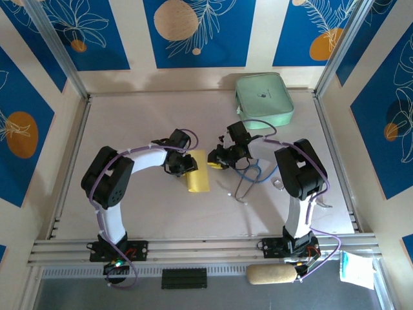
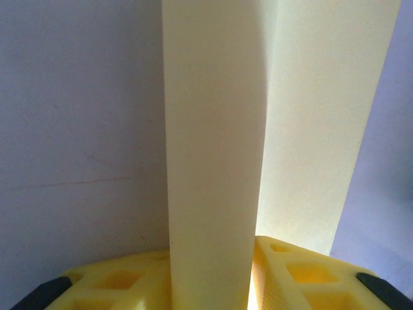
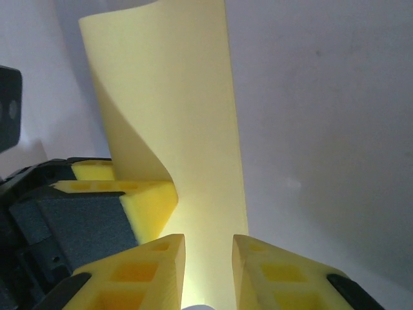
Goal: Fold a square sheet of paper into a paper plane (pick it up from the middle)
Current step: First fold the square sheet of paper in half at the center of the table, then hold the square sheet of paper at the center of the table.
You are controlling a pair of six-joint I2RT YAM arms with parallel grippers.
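Paper [image 1: 199,173]: yellow and folded into a long strip. In the top view it sits at mid-frame, just right of the left jaws and just left of the right jaws.
Left jaws: part open, with the paper's fold between them. In the left wrist view the paper [image 2: 213,161] rises from between the yellow fingers [image 2: 122,281] at the bottom edge to the top of the frame, with a paler layer showing to its right. In the right wrist view these jaws sit at the left of the frame, and the curled edge of the paper [image 3: 187,97] comes out of them.
Right jaws: the yellow fingers [image 3: 145,271] stand at the bottom of the right wrist view, one on each side of the strip's lower end. Cannot tell whether they press it or only flank it.
Case [image 1: 263,100]: mint-green, upper right of the top view, flat on the worktop [image 1: 129,123], well apart from the paper.
Stethoscope [image 1: 250,172]: a blue loop just right of centre, near the right jaws.
Arms: the left arm [image 1: 110,181] bends in from the lower left, the right arm [image 1: 298,174] from the lower right.
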